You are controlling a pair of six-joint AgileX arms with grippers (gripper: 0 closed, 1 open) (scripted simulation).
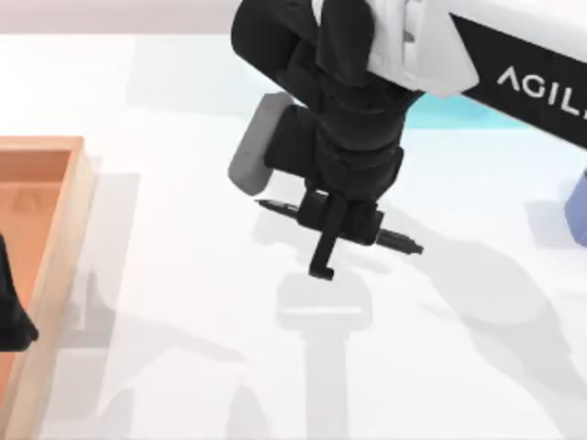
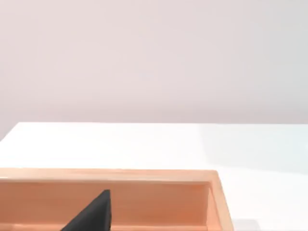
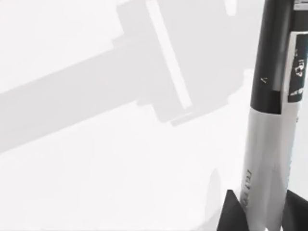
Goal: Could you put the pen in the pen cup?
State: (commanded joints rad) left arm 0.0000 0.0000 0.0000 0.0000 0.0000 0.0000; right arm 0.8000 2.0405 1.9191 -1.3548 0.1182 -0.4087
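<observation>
My right gripper (image 1: 335,234) hangs over the middle of the table, shut on the pen (image 1: 400,241). The pen lies level across the fingers, its pointed tip toward the left, and casts a shadow on the table below. In the right wrist view the pen barrel (image 3: 272,120), black and silver with a printed band, runs between the dark fingertips (image 3: 232,214). A sliver of the periwinkle pen cup (image 1: 576,197) shows at the table's right edge. My left gripper (image 1: 9,316) sits parked at the far left over the wooden tray.
An orange-brown wooden tray (image 1: 78,215) stands along the left side, and its rim (image 2: 144,175) shows in the left wrist view. A teal shelf unit (image 1: 459,115) stands at the back, partly behind the right arm. White tabletop stretches between the pen and the cup.
</observation>
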